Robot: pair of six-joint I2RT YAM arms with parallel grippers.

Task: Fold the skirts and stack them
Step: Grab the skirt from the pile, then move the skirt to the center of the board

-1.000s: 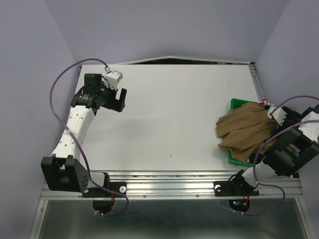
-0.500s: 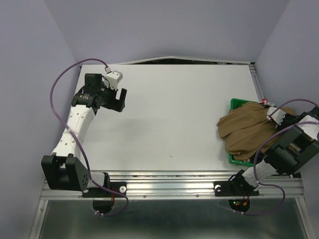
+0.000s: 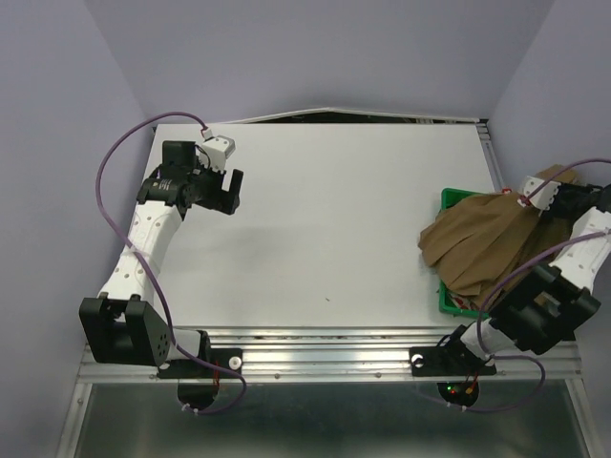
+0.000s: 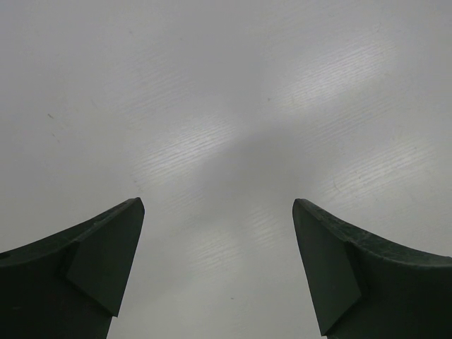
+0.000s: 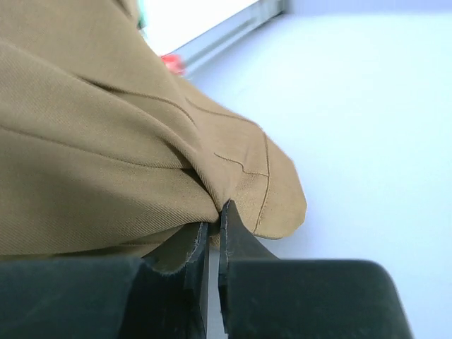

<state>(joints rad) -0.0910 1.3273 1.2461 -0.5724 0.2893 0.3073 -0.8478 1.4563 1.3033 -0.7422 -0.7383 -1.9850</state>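
Note:
A plain tan-brown skirt (image 3: 482,248) lies bunched over the green tray (image 3: 449,301) at the table's right edge. My right gripper (image 3: 546,191) is shut on the skirt's waistband corner (image 5: 240,180), raised off the tray toward the right wall. In the right wrist view the jaws (image 5: 215,222) pinch a fold of tan cloth, the rest hanging left. My left gripper (image 3: 232,191) hovers open over bare table at the far left. In the left wrist view its two dark fingers (image 4: 106,254) stand wide apart with nothing between them. A bit of other, patterned cloth shows under the tan skirt at the tray's near-left corner.
The white table (image 3: 315,219) stretches between the arms. Purple walls close in on the left, back and right. A metal rail runs along the near edge with both arm bases (image 3: 124,334) on it.
My right gripper closed on the tan skirt and pulled its corner up and to the right, stretching the cloth. The left arm has not moved.

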